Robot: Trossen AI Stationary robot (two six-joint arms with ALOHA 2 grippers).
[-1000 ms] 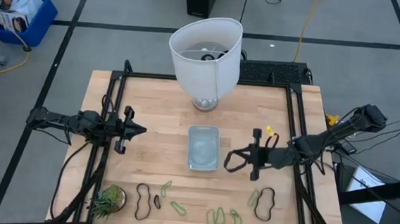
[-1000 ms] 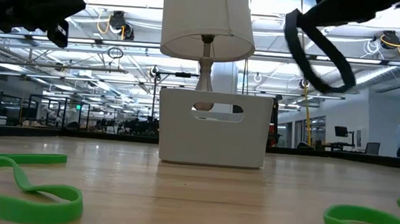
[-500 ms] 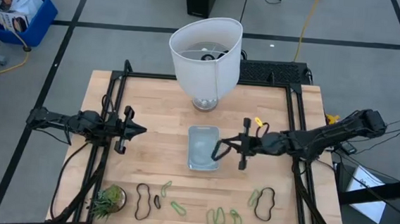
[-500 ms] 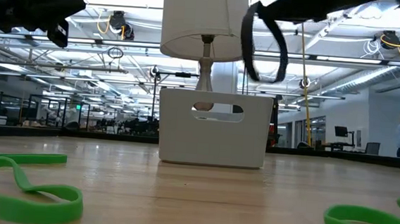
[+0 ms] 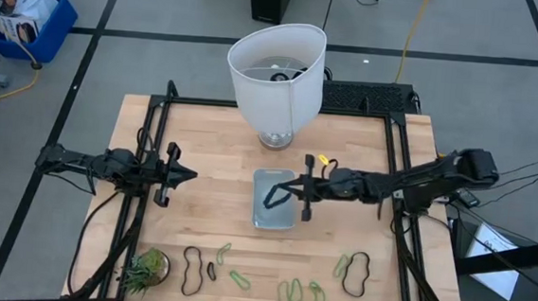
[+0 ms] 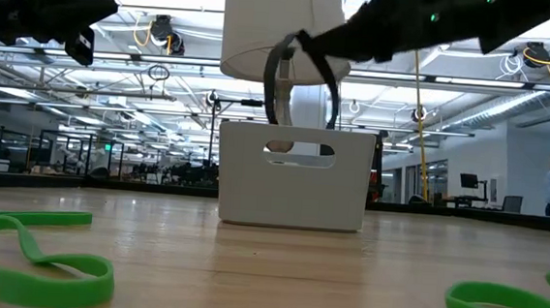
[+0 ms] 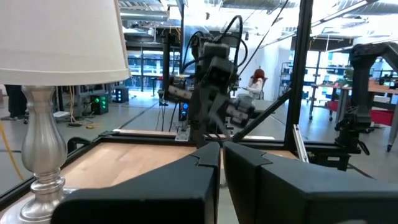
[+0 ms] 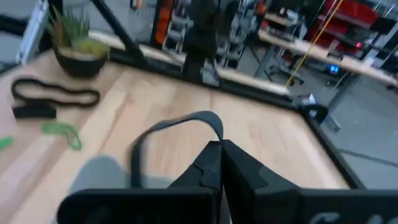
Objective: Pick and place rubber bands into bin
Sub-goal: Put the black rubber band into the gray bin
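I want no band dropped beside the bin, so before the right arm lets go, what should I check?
1. Right gripper shut on the dark rubber band: ok, the loop hangs from its closed fingers in the low view.
2. Band over the bin: ok in the high view; the loop lies above the tray.
3. Band clear of the lampshade: ok, the lamp stands farther back.
4. Height of the loop above the bin's rim: ok in the low view, its lower end dips behind the front rim.
5. Left gripper out of the way: ok, it waits shut at the table's left side.
6. Bin's contents: none seen in the high view.
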